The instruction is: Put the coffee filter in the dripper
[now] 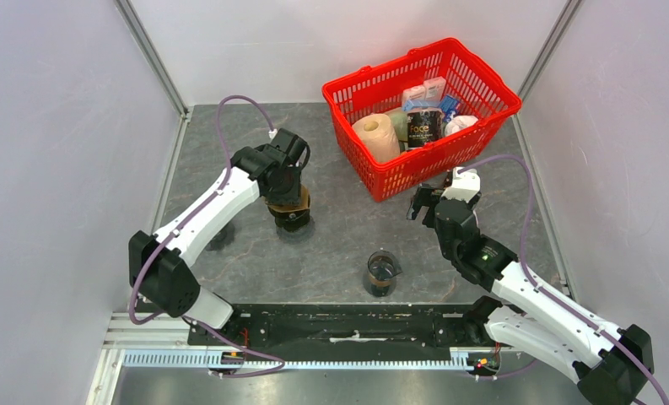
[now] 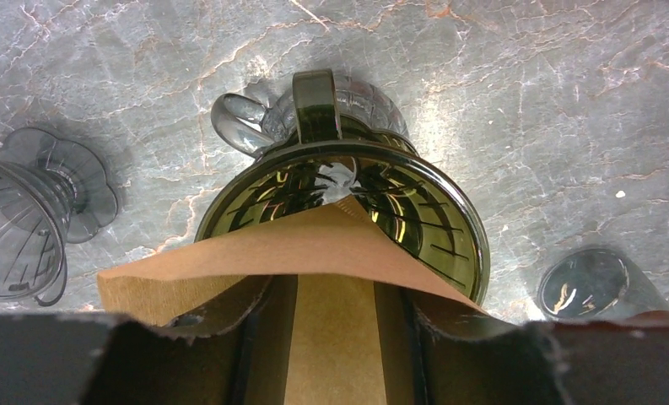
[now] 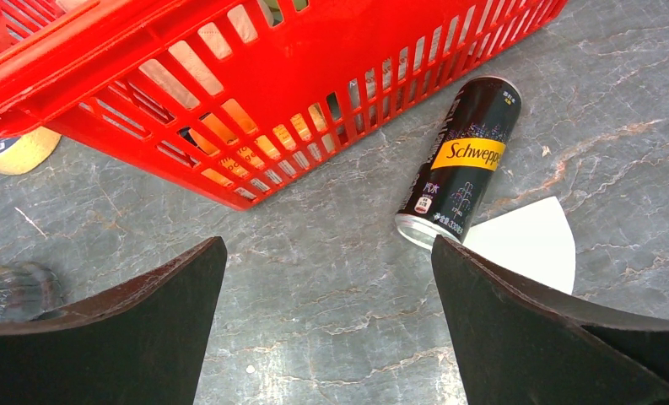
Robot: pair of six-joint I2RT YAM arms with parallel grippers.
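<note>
The brown paper cone filter (image 2: pixel 314 245) points tip-first into the dark ribbed dripper (image 2: pixel 436 224) over its 6 o'clock rim, ready for seating. The left gripper (image 2: pixel 331 291) straddles it, jaws part-spread; whether it pinches is unclear. The right gripper (image 3: pixel 328 245) waits at 3 o'clock, spread wide.

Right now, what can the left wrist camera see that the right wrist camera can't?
Only the left wrist view: a brown coffee filter over the mouth of a dark dripper, with a clear dripper off to the left. Only the right wrist view: a red basket, a Schweppes can lying on its side, and a white paper filter beside it. Both: the grey marbled table.
</note>
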